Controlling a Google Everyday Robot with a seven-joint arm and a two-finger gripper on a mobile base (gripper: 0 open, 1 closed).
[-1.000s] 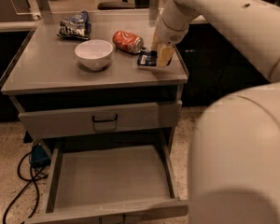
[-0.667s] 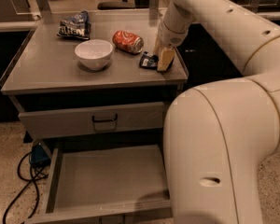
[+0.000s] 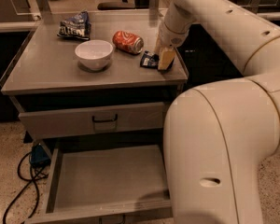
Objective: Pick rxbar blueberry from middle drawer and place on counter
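Observation:
The rxbar blueberry (image 3: 149, 59), a small dark blue wrapper with a white patch, lies flat on the counter (image 3: 51, 69) near its right front corner. My gripper (image 3: 164, 58) comes down from the arm at the upper right and stands right beside the bar on its right, at the counter's surface. The middle drawer (image 3: 107, 176) is pulled out below, and its grey floor is bare.
On the counter stand a white bowl (image 3: 94, 54), a red soda can (image 3: 128, 42) lying on its side, and a blue-and-white chip bag (image 3: 75, 25) at the back. A closed drawer front with a black handle (image 3: 105, 120) sits above the open drawer. My arm (image 3: 219, 143) fills the right foreground. Cables (image 3: 23, 181) lie on the floor at left.
The big arm link in the right foreground has swung and now covers more of the view. The gripper and the bar stay at the same spot on the counter.

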